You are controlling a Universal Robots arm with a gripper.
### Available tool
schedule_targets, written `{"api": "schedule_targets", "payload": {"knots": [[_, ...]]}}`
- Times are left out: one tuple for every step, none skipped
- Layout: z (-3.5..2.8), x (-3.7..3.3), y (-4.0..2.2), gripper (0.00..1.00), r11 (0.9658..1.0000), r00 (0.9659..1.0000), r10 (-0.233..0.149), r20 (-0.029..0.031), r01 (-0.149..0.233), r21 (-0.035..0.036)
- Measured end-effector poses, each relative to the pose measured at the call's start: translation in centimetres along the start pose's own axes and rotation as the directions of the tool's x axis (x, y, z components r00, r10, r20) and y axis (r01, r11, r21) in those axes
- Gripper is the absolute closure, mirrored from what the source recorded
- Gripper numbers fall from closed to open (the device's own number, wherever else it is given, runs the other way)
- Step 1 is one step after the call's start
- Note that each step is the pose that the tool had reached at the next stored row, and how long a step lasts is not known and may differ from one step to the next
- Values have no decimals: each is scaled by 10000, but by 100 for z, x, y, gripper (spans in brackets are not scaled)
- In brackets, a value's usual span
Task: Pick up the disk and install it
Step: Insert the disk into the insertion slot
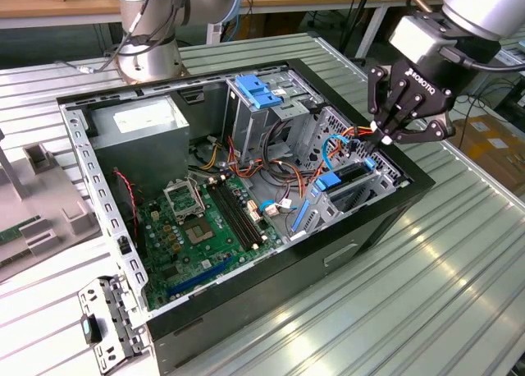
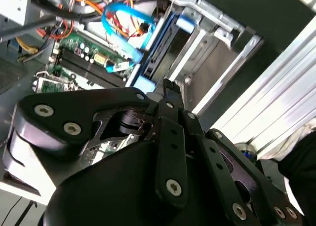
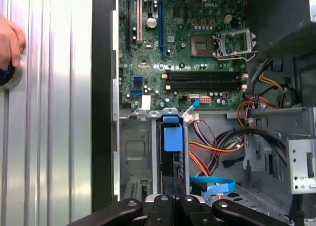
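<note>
Two tight edges flanked the disk (image 1: 344, 177): the case's black wall (image 1: 413, 185) on one side, the orange and blue cables (image 1: 336, 142) just beside it on the other; it stood on edge in the metal bay (image 1: 359, 202), blue rail upward, with open room above; your gripper (image 1: 380, 135) hung tilted just over its upper end, fingertips drawn together, though you could not tell whether they pinched it; a person's hand (image 3: 9, 41) rested on the slatted table (image 3: 49, 112).

The shiny silver ridged metal table (image 1: 426, 294) is carrying a big open black computer box (image 1: 344, 257). The robot arm's round grey foot (image 1: 148, 60) is standing at the far edge. A small grey metal piece (image 1: 111, 323) is lying just beside the box's corner, and a grey plastic stand (image 1: 37, 212) is sitting at the exterior view's left.
</note>
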State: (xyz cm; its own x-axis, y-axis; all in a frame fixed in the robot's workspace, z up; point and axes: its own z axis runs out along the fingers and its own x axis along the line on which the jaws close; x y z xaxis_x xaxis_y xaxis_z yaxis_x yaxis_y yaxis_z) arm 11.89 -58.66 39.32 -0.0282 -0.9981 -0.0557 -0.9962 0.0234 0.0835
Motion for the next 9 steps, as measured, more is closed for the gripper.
{"api": "schedule_targets", "payload": {"knots": [[9, -6, -66, 89, 10000, 10000, -1, -2, 1, -5], [15, -11, -132, 89, 10000, 10000, -4, -1, 4, -7], [17, -15, -179, 89, 10000, 10000, -7, -1, 7, -9], [16, -17, -217, 89, 10000, 10000, -8, -2, 8, -10], [15, -18, -274, 89, 10000, 10000, -9, -2, 9, -12], [14, -19, -313, 89, 10000, 10000, -9, -1, 9, -13], [12, -20, -321, 89, 10000, 10000, -10, -3, 10, -12], [12, -20, -322, 89, 10000, 10000, -8, -1, 8, -13], [12, -20, -323, 89, 10000, 10000, -8, -1, 8, -13]]}}
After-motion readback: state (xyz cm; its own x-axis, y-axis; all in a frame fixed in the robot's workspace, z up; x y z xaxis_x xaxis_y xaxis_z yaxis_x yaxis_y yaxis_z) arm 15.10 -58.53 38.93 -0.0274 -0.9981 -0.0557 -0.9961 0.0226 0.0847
